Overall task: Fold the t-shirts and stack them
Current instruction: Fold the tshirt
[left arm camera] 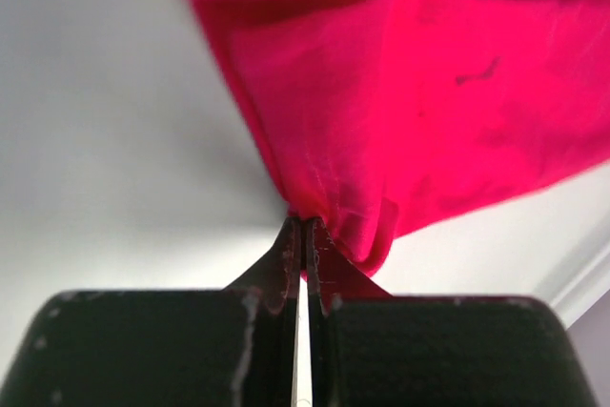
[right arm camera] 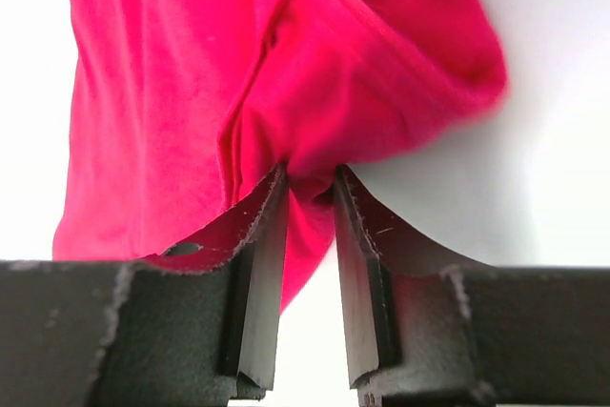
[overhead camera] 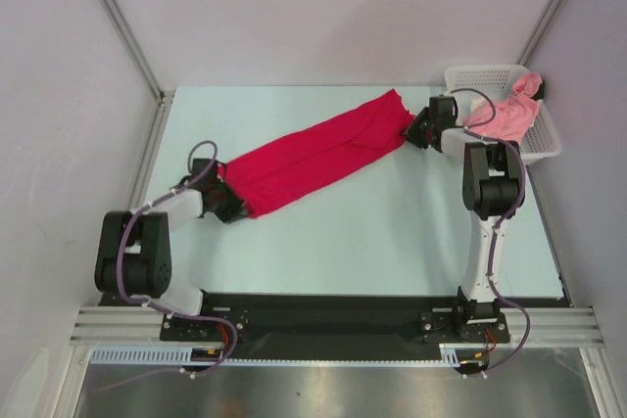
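Close at the lens, left tool point(left arm camera: 303, 228): fingers together, clamped on a gathered corner of the crimson t-shirt point(overhead camera: 323, 152). The right tool point(right arm camera: 310, 178) pinches a bunched fold at the shirt's other end. The shirt stretches as a narrow band across the counter point(overhead camera: 372, 242), from lower left to upper right. The salmon pink t-shirt point(overhead camera: 509, 115) lies crumpled in the white mesh basket point(overhead camera: 468, 75), upper right.

Matt cloth t-shirt point(overhead camera: 318, 152), plastic mesh basket point(overhead camera: 480, 69)
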